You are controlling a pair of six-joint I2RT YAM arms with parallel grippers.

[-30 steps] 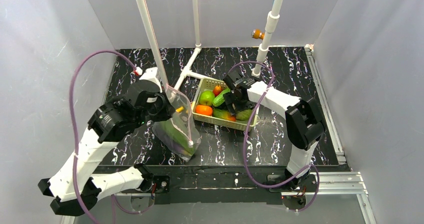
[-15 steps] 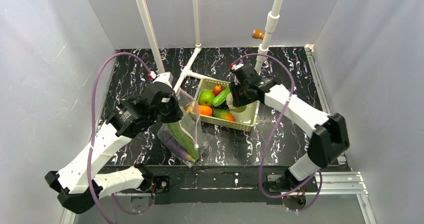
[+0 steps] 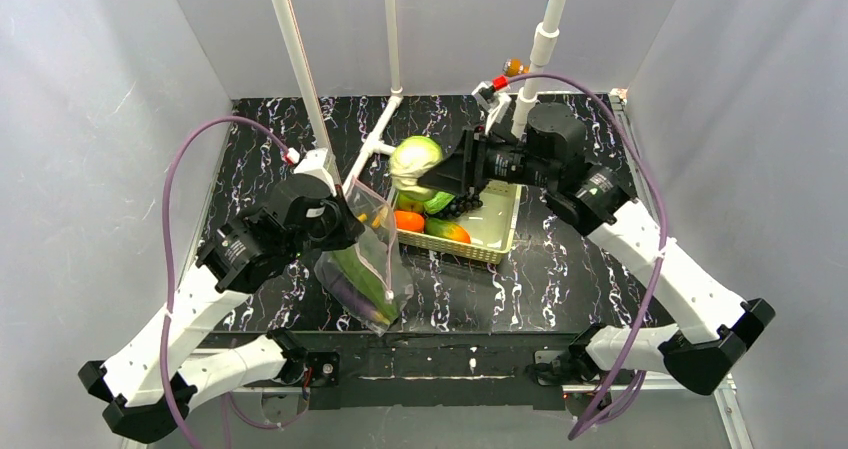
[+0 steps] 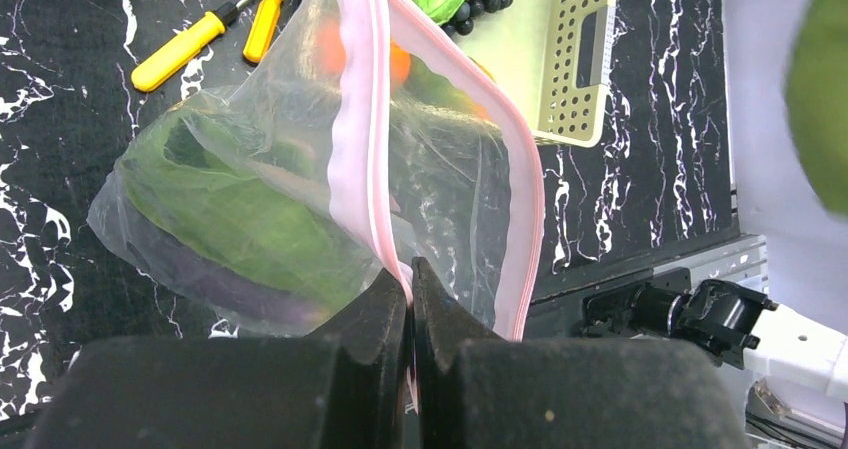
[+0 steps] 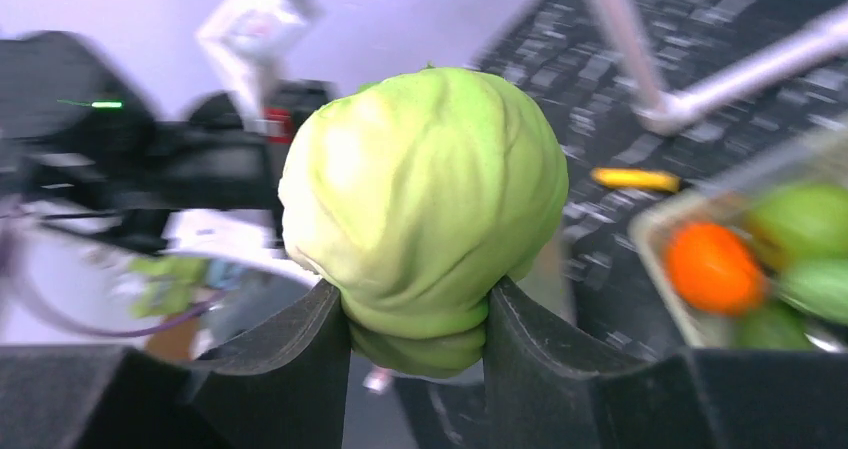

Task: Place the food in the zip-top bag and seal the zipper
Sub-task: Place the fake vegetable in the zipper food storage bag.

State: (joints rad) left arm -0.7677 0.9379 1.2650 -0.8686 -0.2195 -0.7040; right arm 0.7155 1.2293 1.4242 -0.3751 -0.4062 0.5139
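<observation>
The clear zip-top bag hangs from my left gripper, its bottom on the table. The gripper is shut on the near pink zipper strip at the mouth; the far strip bows away, so the mouth is open. Inside lie the green leaves and the dark-purple eggplant. My right gripper is shut on the round pale-green cabbage and holds it in the air over the basket's left end, right of the bag mouth. In the right wrist view the cabbage sits between the fingers.
The pale slotted basket stands right of the bag with an orange, green fruit, dark grapes and a mango. Two yellow screwdrivers lie beyond the bag. White pipe posts rise behind.
My right arm lifted the cabbage out of the basket and carried it up and left toward the bag. My left arm shifted a little, still holding the bag.
</observation>
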